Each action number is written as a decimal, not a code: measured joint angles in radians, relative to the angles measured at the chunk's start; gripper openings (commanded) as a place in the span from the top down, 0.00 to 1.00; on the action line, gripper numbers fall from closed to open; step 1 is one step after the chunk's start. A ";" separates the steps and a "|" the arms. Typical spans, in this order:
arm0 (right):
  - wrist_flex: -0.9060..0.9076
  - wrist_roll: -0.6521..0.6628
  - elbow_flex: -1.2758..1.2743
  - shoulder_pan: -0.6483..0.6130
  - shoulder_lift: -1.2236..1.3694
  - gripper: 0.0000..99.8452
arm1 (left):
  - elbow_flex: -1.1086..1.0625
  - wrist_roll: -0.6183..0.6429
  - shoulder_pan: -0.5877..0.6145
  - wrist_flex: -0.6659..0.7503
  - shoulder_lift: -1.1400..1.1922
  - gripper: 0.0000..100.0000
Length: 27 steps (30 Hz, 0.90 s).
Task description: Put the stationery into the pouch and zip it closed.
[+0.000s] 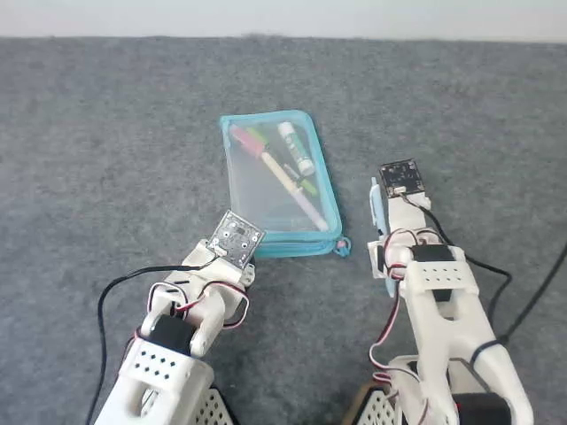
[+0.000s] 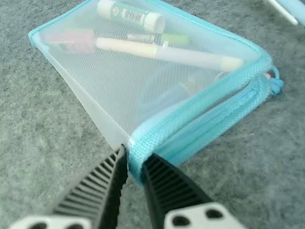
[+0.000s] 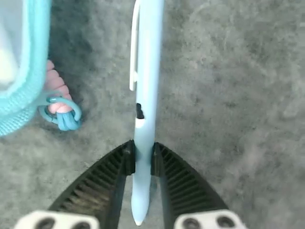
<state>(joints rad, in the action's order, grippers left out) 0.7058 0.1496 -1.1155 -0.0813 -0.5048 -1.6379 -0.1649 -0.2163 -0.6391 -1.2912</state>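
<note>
The step in hand looks like getting the last pen (image 3: pixel 147 71) into the pouch (image 2: pixel 143 95). The right gripper (image 3: pixel 143 157) is clamped narrow on the pen's lower barrel. The pen lies on the surface (image 1: pixel 106 133) just beside the pouch's right edge and close to the zip pull (image 3: pixel 59 112). The left gripper (image 2: pixel 132 160) is pinched on the woven teal binding at the pouch's near corner, and that pinch should hold so the soft pouch cannot slide. To do it well, lift the pen's clip end clear, swing it to the zip side and feed it in lengthwise at a shallow angle. The mouth along that near edge seems parted, though I cannot be sure how far. The pen is smooth, hard, pale blue plastic, slim and round, so it could roll or twist between the ribbed black pads. The pouch is limp translucent mesh with a fabric border, flat and roughly rectangular, and it already holds a glue stick (image 2: pixel 131 15) and a pale marker (image 2: pixel 167 51) among others. The surface is grey, felt-like and grippy, which helps.
</note>
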 measured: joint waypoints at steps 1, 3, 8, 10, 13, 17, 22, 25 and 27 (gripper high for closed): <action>0.017 -0.003 0.002 0.002 0.000 0.83 | 0.000 0.000 0.000 0.000 0.000 0.99; 0.057 -0.003 0.018 0.002 0.000 0.80 | 0.000 0.000 0.000 0.000 0.000 0.99; 0.130 -0.005 0.058 0.002 -0.025 0.80 | 0.000 0.000 0.000 0.000 0.000 0.99; 0.167 -0.005 0.075 0.002 -0.064 0.80 | 0.000 0.000 0.000 0.000 0.000 0.99; 0.209 0.026 0.089 -0.021 -0.170 0.80 | 0.000 0.000 0.000 0.000 0.000 0.99; 0.209 0.153 0.081 -0.212 -0.353 0.80 | 0.000 0.000 0.000 0.000 0.000 0.99; 0.196 0.307 0.055 -0.453 -0.466 0.80 | 0.000 0.000 0.000 0.000 0.000 0.99; 0.157 0.348 0.054 -0.503 -0.462 0.80 | 0.000 0.002 0.000 0.000 0.000 0.99; 0.120 0.358 0.054 -0.523 -0.430 0.80 | 0.000 0.002 0.000 0.000 0.000 0.99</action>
<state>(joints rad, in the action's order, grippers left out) 0.8255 0.5071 -1.0618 -0.6045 -0.9344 -1.6379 -0.1634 -0.2163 -0.6391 -1.2912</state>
